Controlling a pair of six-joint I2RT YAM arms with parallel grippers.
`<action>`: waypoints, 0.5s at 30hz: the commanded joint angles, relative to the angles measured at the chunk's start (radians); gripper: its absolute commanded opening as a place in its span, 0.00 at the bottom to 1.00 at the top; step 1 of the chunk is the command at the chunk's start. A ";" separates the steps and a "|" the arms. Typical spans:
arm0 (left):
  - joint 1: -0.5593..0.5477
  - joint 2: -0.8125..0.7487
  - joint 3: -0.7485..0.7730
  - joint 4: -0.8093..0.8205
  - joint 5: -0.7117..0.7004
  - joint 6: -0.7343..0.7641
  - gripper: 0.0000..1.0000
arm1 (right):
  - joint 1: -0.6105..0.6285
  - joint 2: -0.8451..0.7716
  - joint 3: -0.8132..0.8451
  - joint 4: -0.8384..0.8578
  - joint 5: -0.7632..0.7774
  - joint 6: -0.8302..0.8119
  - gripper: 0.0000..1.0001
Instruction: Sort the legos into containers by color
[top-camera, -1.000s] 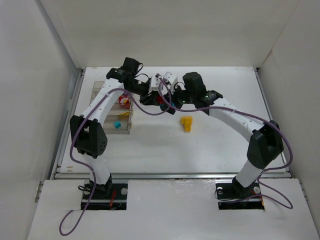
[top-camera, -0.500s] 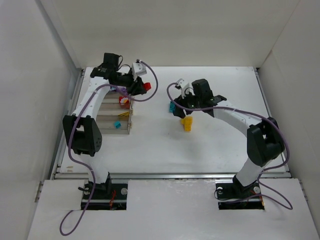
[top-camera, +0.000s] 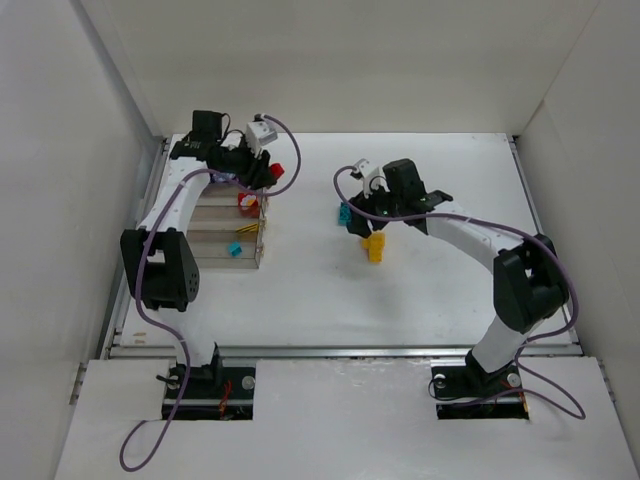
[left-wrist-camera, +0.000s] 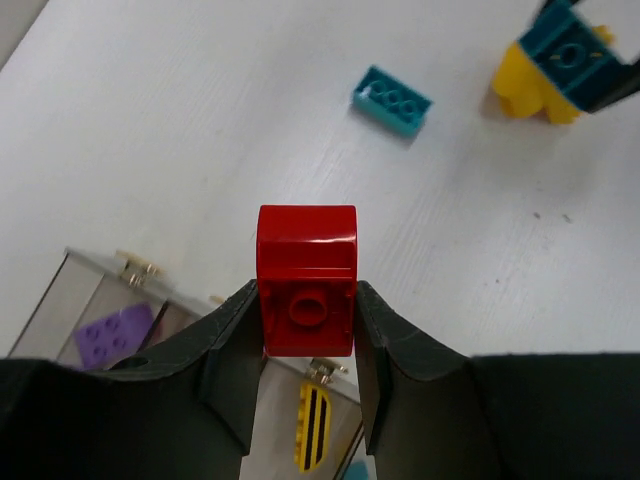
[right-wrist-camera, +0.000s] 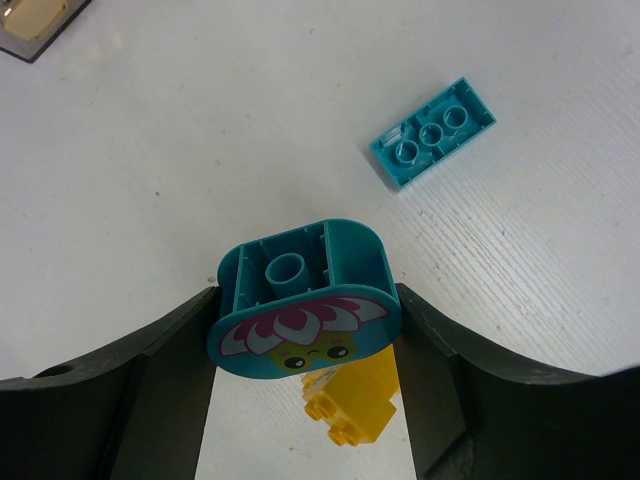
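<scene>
Top view: the left gripper (top-camera: 270, 173) was seen clamped on a red lego (top-camera: 277, 171) by the containers' (top-camera: 215, 228) far right corner, and the right gripper (top-camera: 351, 216) clamped on a teal lego (top-camera: 344, 214) mid-table, over a yellow lego (top-camera: 374, 247). Left wrist: flat sides were pinched, and the plastic was judged light, stiff and probably slick; a purple lego (left-wrist-camera: 112, 335) was shown binned. Right wrist: a loose flat teal brick (right-wrist-camera: 433, 134) was revealed, not made out from above.
</scene>
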 joint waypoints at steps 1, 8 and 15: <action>0.055 -0.079 -0.037 0.123 -0.168 -0.233 0.00 | 0.005 -0.012 0.069 0.029 -0.022 0.027 0.00; 0.055 -0.175 -0.209 0.285 -0.589 -0.404 0.00 | 0.040 -0.021 0.110 0.029 -0.013 0.037 0.00; 0.045 -0.157 -0.350 0.470 -0.791 -0.220 0.00 | 0.040 0.029 0.167 0.026 -0.027 0.037 0.00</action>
